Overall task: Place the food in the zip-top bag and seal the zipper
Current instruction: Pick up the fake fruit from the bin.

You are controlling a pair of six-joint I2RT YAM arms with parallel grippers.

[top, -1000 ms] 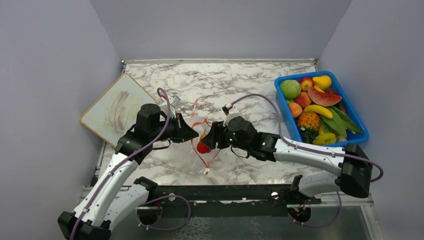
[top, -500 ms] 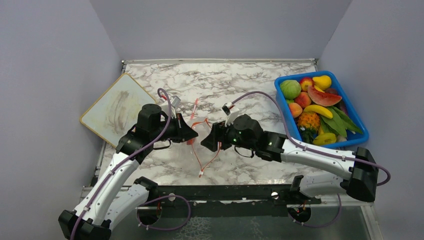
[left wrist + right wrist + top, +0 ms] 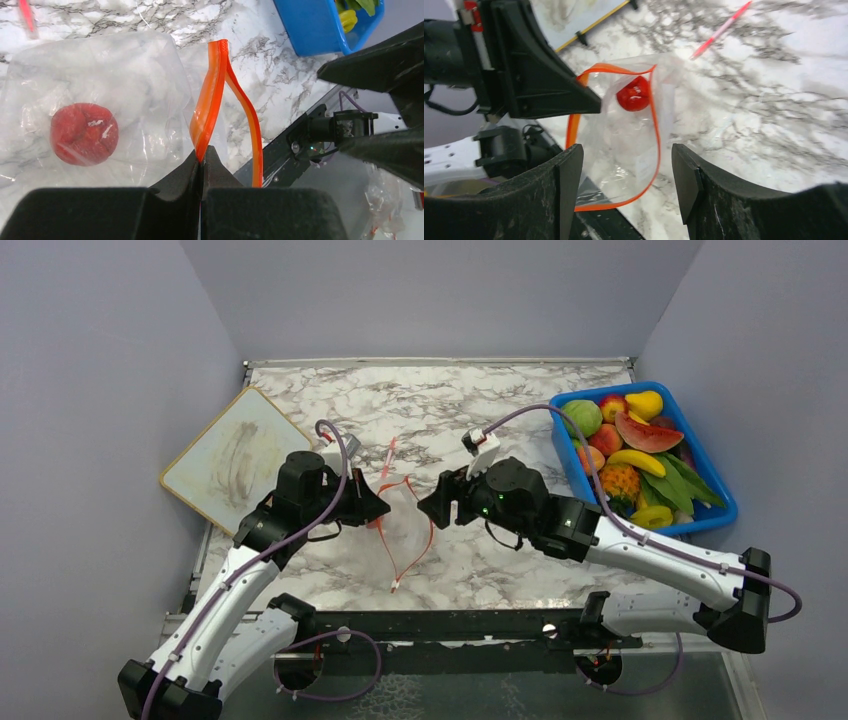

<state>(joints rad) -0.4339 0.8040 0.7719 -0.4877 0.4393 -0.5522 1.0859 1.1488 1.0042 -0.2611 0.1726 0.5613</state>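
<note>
Only one red fruit (inside one bag)

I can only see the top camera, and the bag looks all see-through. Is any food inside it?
Observer: Yes. The left wrist camera shows one red round fruit lying inside the zip-top bag.
Operator: Is the left hand holding the bag?
Observer: The left hand is shut on the zipper, pinching one side of the orange strip.
Operator: Is the right hand holding something?
Observer: No. The right wrist camera shows the right hand open and empty, facing the bag's open mouth.
</note>
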